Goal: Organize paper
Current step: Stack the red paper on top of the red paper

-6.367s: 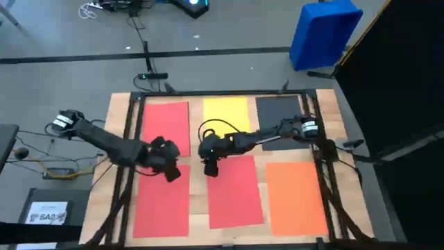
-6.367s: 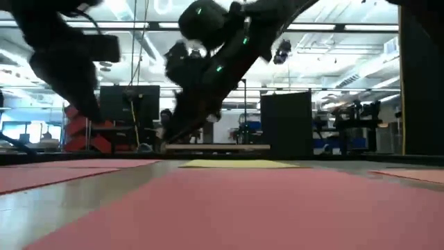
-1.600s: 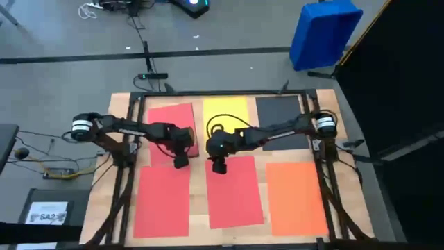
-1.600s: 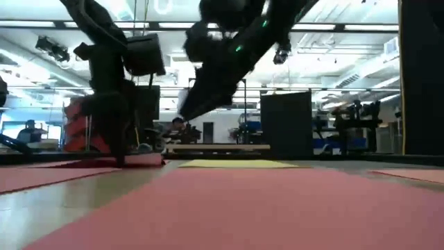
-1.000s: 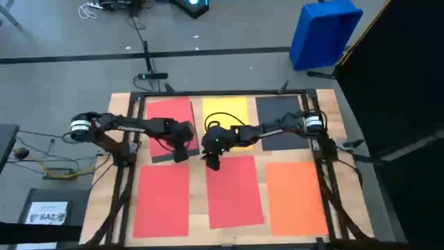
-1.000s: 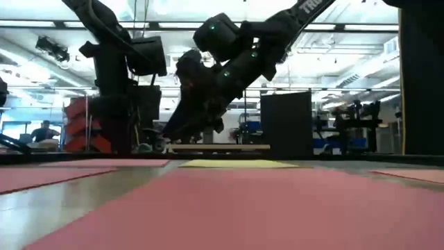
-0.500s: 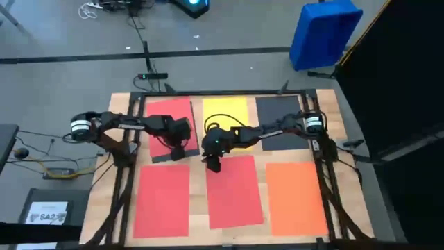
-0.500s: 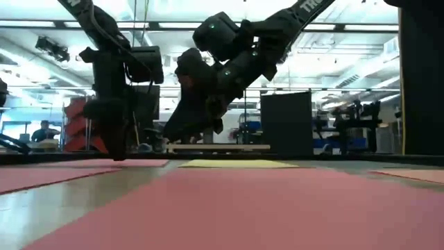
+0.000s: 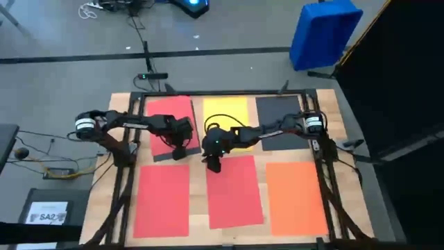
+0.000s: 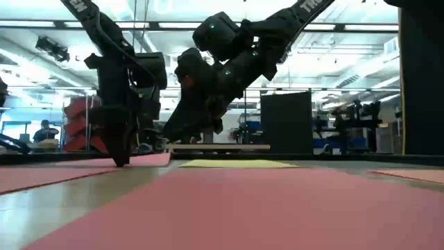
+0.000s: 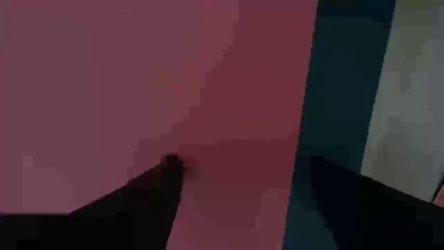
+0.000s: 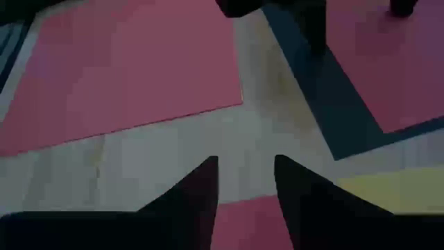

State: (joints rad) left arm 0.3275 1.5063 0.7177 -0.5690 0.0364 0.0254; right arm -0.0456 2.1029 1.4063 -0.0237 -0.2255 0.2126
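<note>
The paper lies flat in two rows on the wooden surface (image 9: pixel 198 156), every sheet with its long axis running from the near edge to the far edge. Taking the yellow sheet (image 9: pixel 226 109) as landmark: a red sheet (image 9: pixel 164 118) lies to its left, slightly skewed atop a dark sheet (image 9: pixel 159 156) whose edge shows along its near side; a black sheet (image 9: pixel 279 111) lies to its right. Nearer than the yellow sheet sit two red sheets (image 9: pixel 163 201) and an orange sheet (image 9: pixel 295 196).

The left gripper (image 9: pixel 180 149) stands at the near right corner of the skewed red sheet, its fingers (image 11: pixel 156 191) spread wide, holding nothing, tips at the paper. The right gripper (image 9: pixel 212 164) hovers just nearer than the yellow sheet, fingers (image 12: pixel 191 191) partly parted and empty over bare wood
</note>
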